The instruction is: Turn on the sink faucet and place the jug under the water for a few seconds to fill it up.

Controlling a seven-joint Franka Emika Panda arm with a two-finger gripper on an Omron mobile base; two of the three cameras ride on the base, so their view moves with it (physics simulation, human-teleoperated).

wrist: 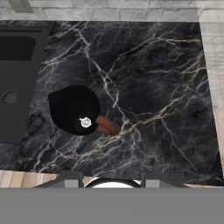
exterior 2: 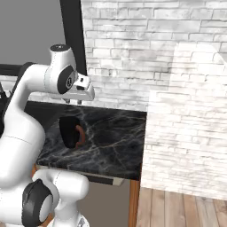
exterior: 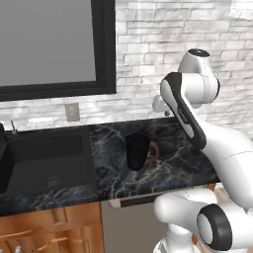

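The black jug [exterior: 137, 151] stands upright on the dark marble counter [exterior: 173, 163], right of the sink, its reddish-brown handle [exterior: 154, 150] turned to the right. From above, the hand view shows the jug [wrist: 74, 109] left of centre. My gripper [exterior 2: 73, 102] hangs well above the counter, slightly in front of the jug and to its right, open and holding nothing. Its fingertips [wrist: 70, 177] stand wide apart. The black sink [exterior: 44, 158] lies at the left, one round drain [exterior: 52, 182] visible. A slim dark shape [exterior: 1, 134] at the left edge may be the faucet, mostly cut off. I see no water stream.
A dark-framed window [exterior: 106, 49] and a wall outlet [exterior: 72, 112] sit on the white brick wall behind. The white brick wall [exterior 2: 186, 133] runs on past the counter on the right. Wooden cabinets [exterior: 49, 227] run below the counter's front edge.
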